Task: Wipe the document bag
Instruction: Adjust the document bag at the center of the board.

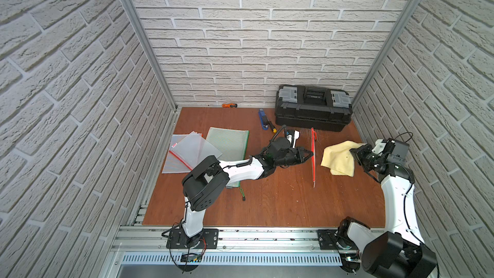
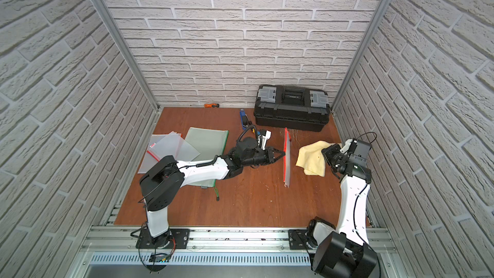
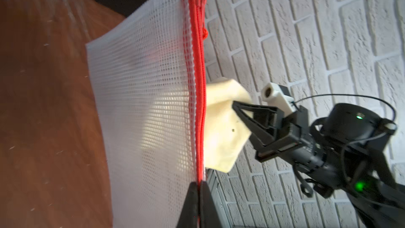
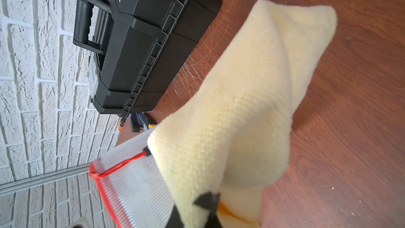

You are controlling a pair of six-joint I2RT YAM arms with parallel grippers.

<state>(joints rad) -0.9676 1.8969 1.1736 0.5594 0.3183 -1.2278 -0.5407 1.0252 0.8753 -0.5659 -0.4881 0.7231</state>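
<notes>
Left wrist view: our left gripper (image 3: 198, 186) pinches the bag (image 3: 142, 106) by its zipper edge (image 3: 197, 73), standing it upright at centre so our right gripper (image 3: 236, 106), clamping the cloth (image 3: 221, 132) just right of it, can wipe.

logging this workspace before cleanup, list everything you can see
clear mesh document bag with red zipper: 1, held on edge, mid-table
soft yellow cloth: 1, pale yellow, held just right of that bag
black plastic toolbox: 1, grey latches, back right corner
blue stapler: 1, left of the toolbox
small black and yellow tool: 1, beside the stapler
orange-handled tool: 1, against the back wall
green mesh zip bag: 1, flat, partly under the left arm
clear mesh bags: at least 2, red zippers, piled far left
brown wooden table: 1
left gripper: 1, black, shut on the document bag
right gripper: 1, black, shut on the cloth
</notes>
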